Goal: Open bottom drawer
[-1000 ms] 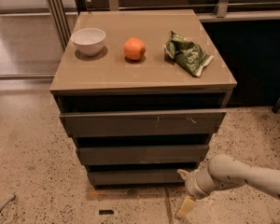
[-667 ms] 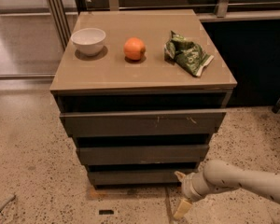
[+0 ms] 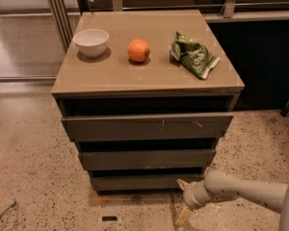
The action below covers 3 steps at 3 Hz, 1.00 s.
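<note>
At the foot of the cabinet (image 3: 149, 76), just above the floor (image 3: 33, 177), sits the bottom drawer (image 3: 139, 182). It is the lowest of three fronts and looks shut or very nearly so, with a dark gap above it. Its long axis runs left to right, level with the floor. The gripper (image 3: 182, 199) hangs low at the right end of that front, on an arm (image 3: 245, 192) reaching in from the right. Its fingers are apart, one (image 3: 181, 183) up by the front's lower right part, the other (image 3: 183, 216) down near the floor. Whether the upper finger touches the front cannot be told. Assessment: the drawer lies up, left and slightly behind the gripper. With no handle, a hold must be found on the top edge or right end, then a pull straight out, square to the long axis. Above are the middle drawer (image 3: 147, 159) and the scratched top drawer (image 3: 144, 127). On top stand a bowl (image 3: 91, 42), an orange (image 3: 138, 50) and a bag (image 3: 193, 55), none involved.
</note>
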Each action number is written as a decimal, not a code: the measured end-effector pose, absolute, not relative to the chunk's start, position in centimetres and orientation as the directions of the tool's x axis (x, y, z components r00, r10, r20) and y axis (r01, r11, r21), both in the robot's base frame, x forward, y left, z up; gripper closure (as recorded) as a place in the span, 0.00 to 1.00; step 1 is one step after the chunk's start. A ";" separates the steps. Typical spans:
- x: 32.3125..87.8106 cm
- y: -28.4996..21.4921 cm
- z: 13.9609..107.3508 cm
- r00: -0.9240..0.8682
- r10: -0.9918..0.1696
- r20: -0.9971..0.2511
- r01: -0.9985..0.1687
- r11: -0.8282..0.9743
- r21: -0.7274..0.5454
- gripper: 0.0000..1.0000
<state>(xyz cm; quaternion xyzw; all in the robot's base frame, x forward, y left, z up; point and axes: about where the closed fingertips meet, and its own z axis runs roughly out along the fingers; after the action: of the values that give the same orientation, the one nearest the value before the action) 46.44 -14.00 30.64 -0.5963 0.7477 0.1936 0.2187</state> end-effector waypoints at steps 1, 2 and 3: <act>47.4 -13.0 26.9 -0.181 -0.800 -0.572 -0.983 0.172 0.071 0.00; 47.9 -13.0 26.6 -0.186 -0.797 -0.575 -0.981 0.179 0.070 0.00; 47.8 -14.1 25.2 -0.140 -0.833 -0.536 -0.987 0.161 0.008 0.00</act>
<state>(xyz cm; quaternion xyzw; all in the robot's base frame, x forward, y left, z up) 47.85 -14.08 25.16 -0.6212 0.7322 0.1837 0.2102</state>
